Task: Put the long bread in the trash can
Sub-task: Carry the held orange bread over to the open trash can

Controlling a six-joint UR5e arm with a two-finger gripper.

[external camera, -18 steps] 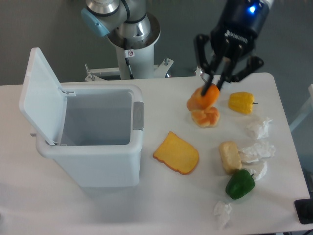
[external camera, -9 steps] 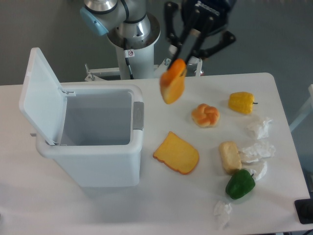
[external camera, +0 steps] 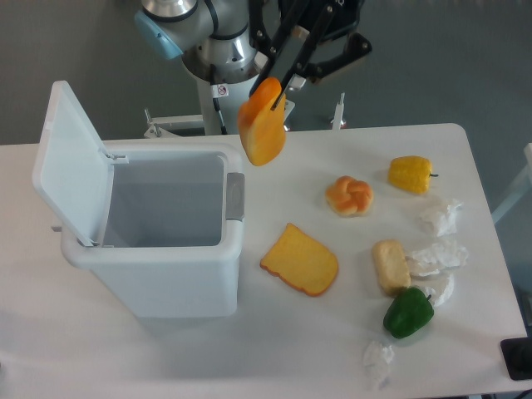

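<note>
Since 0.5 s ago, the gripper (external camera: 283, 79), jaws clamping the long bread (external camera: 263, 133), moved toward the trash can (external camera: 154, 249); carry underway, release remaining.

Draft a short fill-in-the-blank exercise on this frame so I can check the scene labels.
1. The gripper holds the long bread in the ____, above the table.
2. The lid of the trash can is ____.
3. The flat toast slice lies between the trash can and the pale ____ block.
4. The pepper nearest the front edge is ____.

Missing words: air; open; yellow; green
</note>
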